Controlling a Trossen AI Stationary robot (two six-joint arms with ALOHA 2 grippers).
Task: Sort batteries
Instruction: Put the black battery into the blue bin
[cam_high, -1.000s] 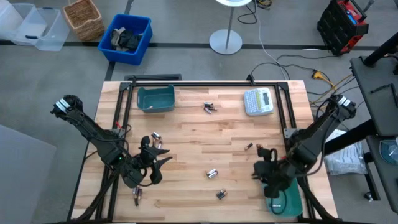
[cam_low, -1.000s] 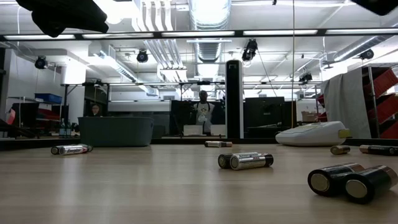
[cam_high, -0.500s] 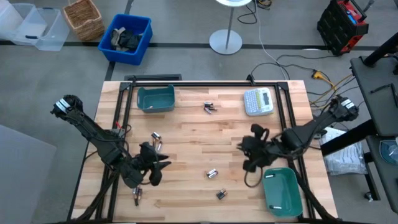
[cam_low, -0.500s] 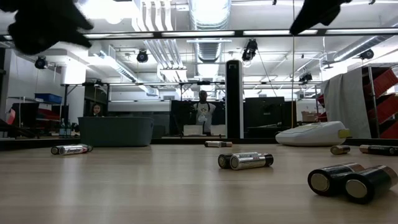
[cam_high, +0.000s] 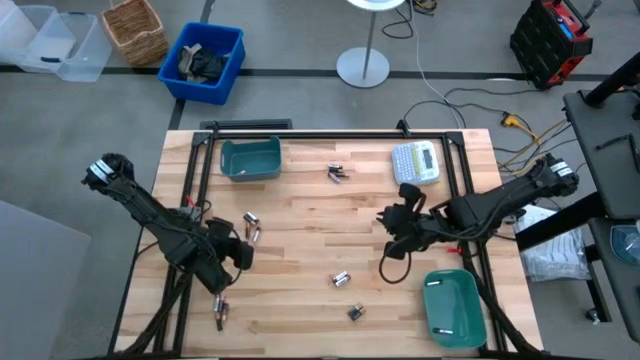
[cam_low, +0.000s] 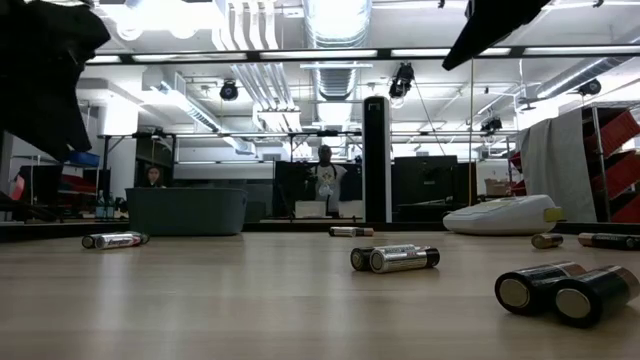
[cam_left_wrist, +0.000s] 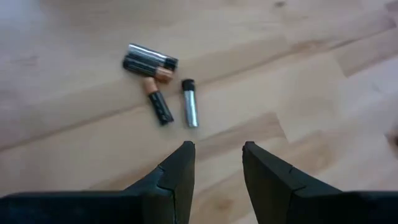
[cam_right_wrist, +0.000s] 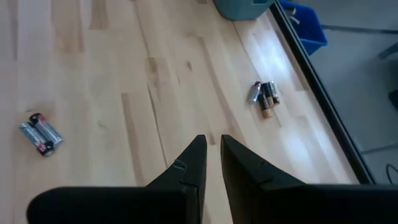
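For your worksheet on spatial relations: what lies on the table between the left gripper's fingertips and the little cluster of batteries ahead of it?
Only bare wood. The left wrist view shows the left gripper open, with nothing between it and the batteries.

Silver, black and copper batteries (cam_left_wrist: 155, 78) on pale blond wood table (cam_high: 300, 240).
Teal bins (cam_high: 250, 158), grey-white label maker (cam_high: 416, 163), black arms.

Left gripper (cam_left_wrist: 216, 163) parted, right gripper (cam_right_wrist: 211, 157) nearly closed
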